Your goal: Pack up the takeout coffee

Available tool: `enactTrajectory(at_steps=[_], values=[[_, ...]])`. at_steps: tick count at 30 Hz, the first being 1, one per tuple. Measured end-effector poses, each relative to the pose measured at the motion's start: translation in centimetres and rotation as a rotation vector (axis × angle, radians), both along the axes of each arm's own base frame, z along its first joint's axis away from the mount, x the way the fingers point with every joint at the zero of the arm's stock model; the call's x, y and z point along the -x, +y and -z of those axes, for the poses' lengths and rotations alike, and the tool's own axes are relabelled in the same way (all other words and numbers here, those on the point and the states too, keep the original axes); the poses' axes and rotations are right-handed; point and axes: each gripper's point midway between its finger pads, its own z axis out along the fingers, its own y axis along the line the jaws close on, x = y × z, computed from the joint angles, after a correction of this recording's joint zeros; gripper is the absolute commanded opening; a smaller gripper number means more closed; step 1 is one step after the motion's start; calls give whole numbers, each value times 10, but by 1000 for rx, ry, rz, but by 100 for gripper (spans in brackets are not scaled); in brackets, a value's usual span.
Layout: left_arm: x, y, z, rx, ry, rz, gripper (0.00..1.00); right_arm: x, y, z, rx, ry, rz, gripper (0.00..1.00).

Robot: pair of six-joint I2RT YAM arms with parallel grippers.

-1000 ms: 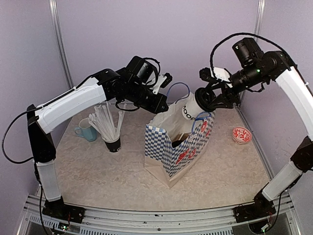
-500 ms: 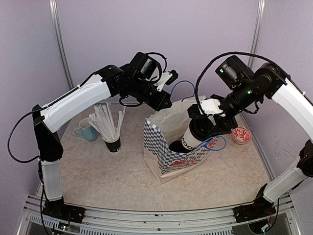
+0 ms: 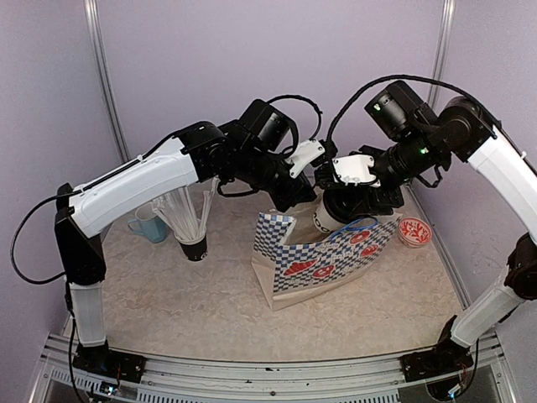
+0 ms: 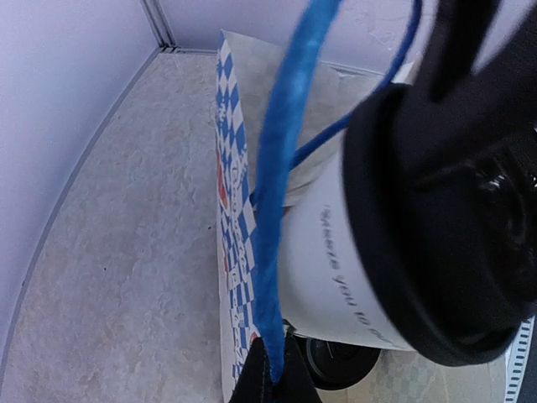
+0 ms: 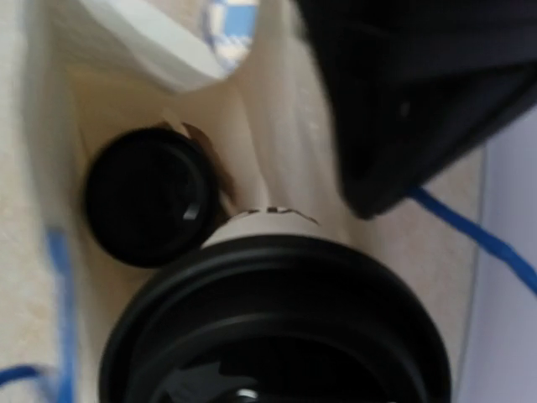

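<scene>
My right gripper [image 3: 351, 200] is shut on a white coffee cup [image 3: 324, 217] with a black lid [image 5: 277, 336] and holds it tilted in the mouth of the blue-and-white checked paper bag [image 3: 319, 264]. The cup also shows in the left wrist view [image 4: 336, 277]. A second cup stands inside the bag, with only its black lid [image 5: 151, 197] showing. My left gripper [image 3: 300, 200] is shut on the bag's blue cord handle [image 4: 281, 168], pinched between its fingertips [image 4: 273, 382], and holds that side of the bag up.
A black cup of white straws [image 3: 191, 239] and a light-blue mug [image 3: 149, 225] stand at the left. A small round red-patterned dish [image 3: 414, 231] lies at the right by the wall. The bag's other blue handle [image 3: 367, 224] hangs loose.
My right gripper has brought the cup down from above the bag into its mouth. My left gripper has moved right with the handle, and the bag has shifted and leaned right.
</scene>
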Motion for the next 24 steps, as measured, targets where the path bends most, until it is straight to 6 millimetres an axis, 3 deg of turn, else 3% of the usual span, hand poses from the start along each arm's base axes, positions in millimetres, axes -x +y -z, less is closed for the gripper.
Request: enactTrajectory(at_steps=[5, 10, 16, 17, 20, 24], values=[[3, -2, -5, 0, -48, 30, 0, -15, -11, 1, 43, -46, 41, 35], [-2, 9, -8, -19, -91, 19, 0, -32, -31, 23, 124, -40, 89, 35], [-3, 11, -12, -26, -122, 25, 0, -32, -40, 42, 175, -11, 94, 34], [-3, 11, -12, -24, -125, 25, 5, -31, -41, 43, 175, -9, 92, 34], [-6, 10, -14, -22, -141, 23, 37, -24, -45, 45, 171, 1, 82, 35], [-10, 9, -19, -8, -158, 10, 54, -9, -53, 52, 167, 28, 66, 35]])
